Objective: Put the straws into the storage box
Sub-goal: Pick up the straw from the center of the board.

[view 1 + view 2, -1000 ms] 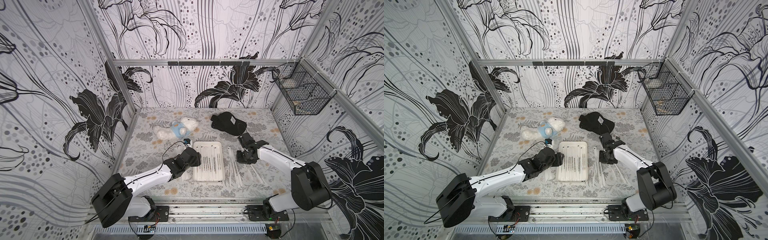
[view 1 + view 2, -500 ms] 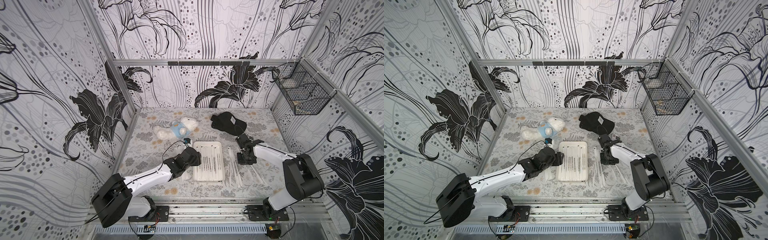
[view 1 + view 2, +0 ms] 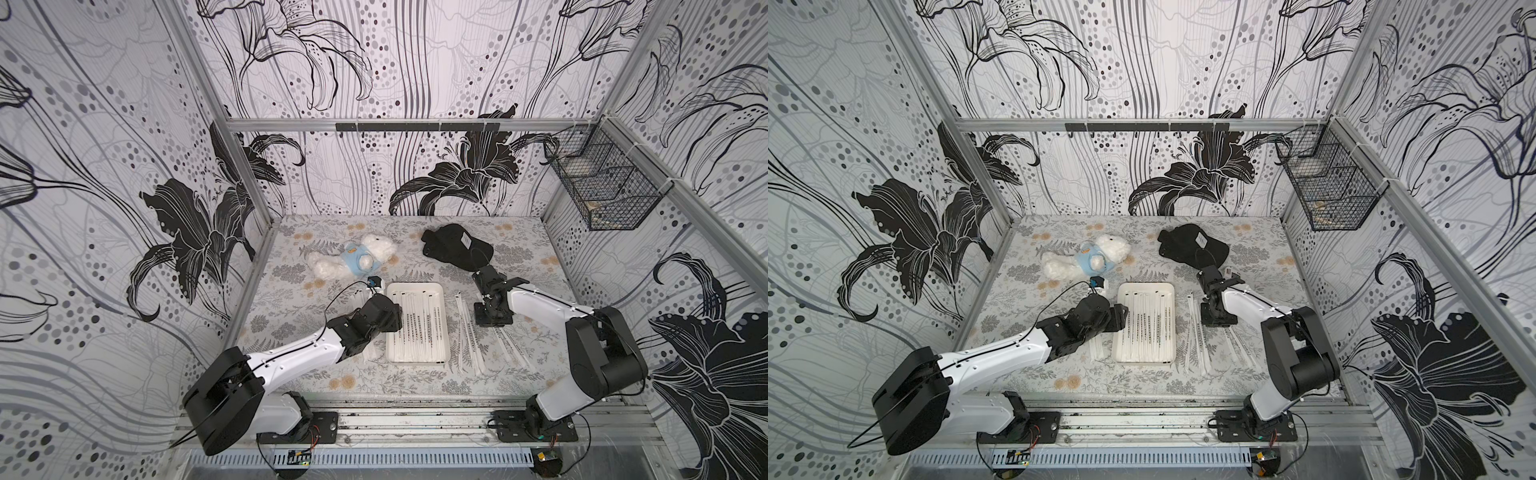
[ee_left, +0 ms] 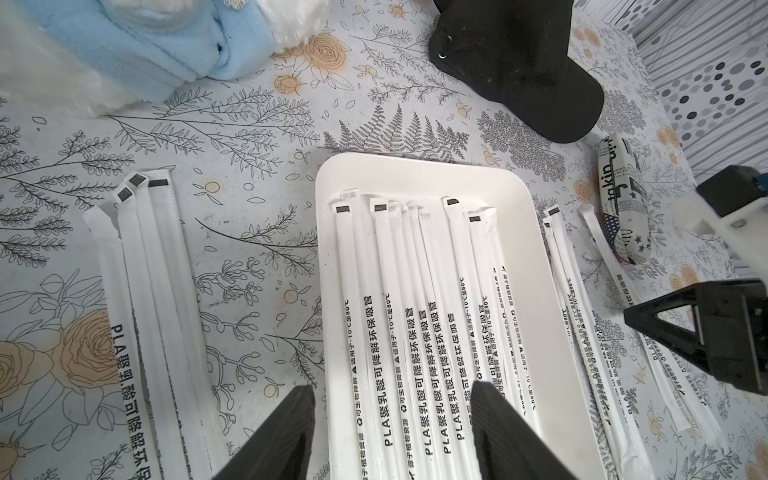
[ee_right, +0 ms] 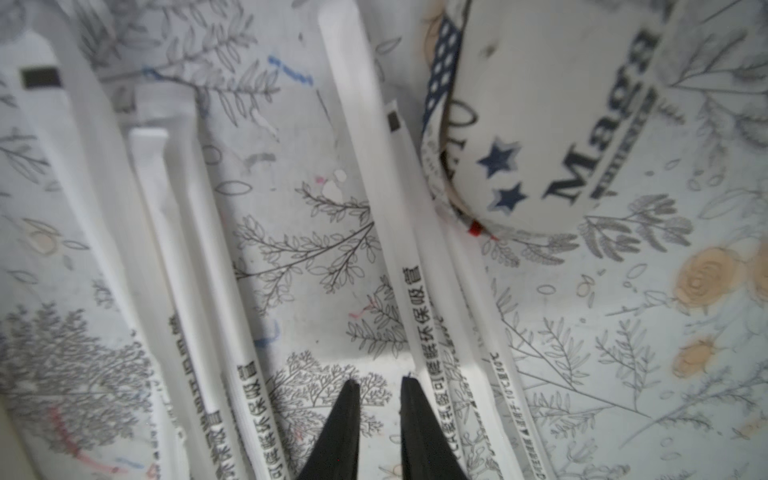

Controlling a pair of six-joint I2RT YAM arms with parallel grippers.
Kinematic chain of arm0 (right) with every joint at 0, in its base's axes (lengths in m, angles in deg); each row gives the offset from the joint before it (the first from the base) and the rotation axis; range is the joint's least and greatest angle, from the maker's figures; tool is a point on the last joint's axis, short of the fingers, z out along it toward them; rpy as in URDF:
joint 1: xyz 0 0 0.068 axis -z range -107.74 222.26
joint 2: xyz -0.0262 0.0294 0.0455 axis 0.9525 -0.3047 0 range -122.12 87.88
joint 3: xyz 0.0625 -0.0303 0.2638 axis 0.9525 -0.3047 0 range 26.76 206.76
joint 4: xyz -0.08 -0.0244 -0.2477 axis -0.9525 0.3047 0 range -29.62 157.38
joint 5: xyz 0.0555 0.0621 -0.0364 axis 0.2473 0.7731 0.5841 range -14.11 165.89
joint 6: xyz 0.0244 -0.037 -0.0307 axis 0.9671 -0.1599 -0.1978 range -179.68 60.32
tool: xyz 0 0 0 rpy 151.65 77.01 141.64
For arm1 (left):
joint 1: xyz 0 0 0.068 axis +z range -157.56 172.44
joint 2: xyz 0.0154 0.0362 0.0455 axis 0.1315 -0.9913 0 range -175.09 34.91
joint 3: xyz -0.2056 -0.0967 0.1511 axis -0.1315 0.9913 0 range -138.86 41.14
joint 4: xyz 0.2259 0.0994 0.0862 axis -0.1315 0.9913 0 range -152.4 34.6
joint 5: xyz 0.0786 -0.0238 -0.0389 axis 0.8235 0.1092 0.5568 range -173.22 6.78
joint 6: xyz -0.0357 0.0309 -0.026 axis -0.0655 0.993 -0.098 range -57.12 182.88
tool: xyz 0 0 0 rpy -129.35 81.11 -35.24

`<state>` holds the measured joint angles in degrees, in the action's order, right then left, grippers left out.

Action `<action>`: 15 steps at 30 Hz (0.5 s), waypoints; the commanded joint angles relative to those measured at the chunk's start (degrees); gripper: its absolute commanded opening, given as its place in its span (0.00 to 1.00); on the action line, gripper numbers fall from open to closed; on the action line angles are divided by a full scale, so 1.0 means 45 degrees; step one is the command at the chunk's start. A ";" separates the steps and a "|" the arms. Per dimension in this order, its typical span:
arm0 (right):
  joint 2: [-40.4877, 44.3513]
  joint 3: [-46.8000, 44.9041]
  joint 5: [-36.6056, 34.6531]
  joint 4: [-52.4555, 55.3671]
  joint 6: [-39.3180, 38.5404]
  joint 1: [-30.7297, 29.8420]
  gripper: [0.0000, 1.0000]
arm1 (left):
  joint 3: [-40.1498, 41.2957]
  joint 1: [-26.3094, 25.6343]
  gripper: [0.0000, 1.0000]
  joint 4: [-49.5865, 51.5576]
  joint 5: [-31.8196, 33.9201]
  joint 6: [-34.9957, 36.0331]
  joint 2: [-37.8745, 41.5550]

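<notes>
Left jaws wide above shallow white tray [image 4: 419, 178]; right jaws narrow, empty, we note, pointing down among white paper-wrapped straws [image 5: 409, 291].

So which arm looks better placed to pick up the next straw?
Right, probably. The right hand is low among the loose straws beside the tray, fingers narrowly apart next to one. The left hand hangs open over the tray's edge.
</notes>
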<state>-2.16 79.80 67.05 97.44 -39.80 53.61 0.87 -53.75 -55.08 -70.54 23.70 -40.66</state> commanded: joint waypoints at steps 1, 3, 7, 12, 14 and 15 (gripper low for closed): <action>0.0095 0.0046 0.0169 0.0296 -0.0343 0.0487 0.23 | -0.0095 -0.0034 0.65 -0.0433 0.0113 0.0083 -0.0051; 0.0031 -0.0093 0.0197 0.0136 -0.0354 0.0621 0.24 | -0.0142 -0.0028 0.65 -0.0404 0.0110 0.0113 -0.0037; -0.0142 -0.0184 0.0265 -0.0078 -0.0336 0.0725 0.24 | -0.0128 -0.0028 0.65 -0.0302 0.0227 0.0171 0.0074; -0.0510 -0.0223 0.0408 -0.0315 -0.0335 0.0802 0.22 | -0.0134 -0.0027 0.65 -0.0257 0.0247 0.0174 0.0075; -0.0629 -0.0277 0.0493 -0.0437 -0.0334 0.0786 0.21 | -0.0107 -0.0027 0.65 -0.0257 0.0262 0.0152 0.0101; -0.0702 -0.0299 0.0528 -0.0461 -0.0335 0.0790 0.20 | -0.0106 -0.0032 0.65 -0.0257 0.0271 0.0151 0.0131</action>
<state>-4.13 79.60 68.45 95.71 -40.58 56.82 0.89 -53.75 -55.06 -70.51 23.77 -40.68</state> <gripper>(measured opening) 0.206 0.645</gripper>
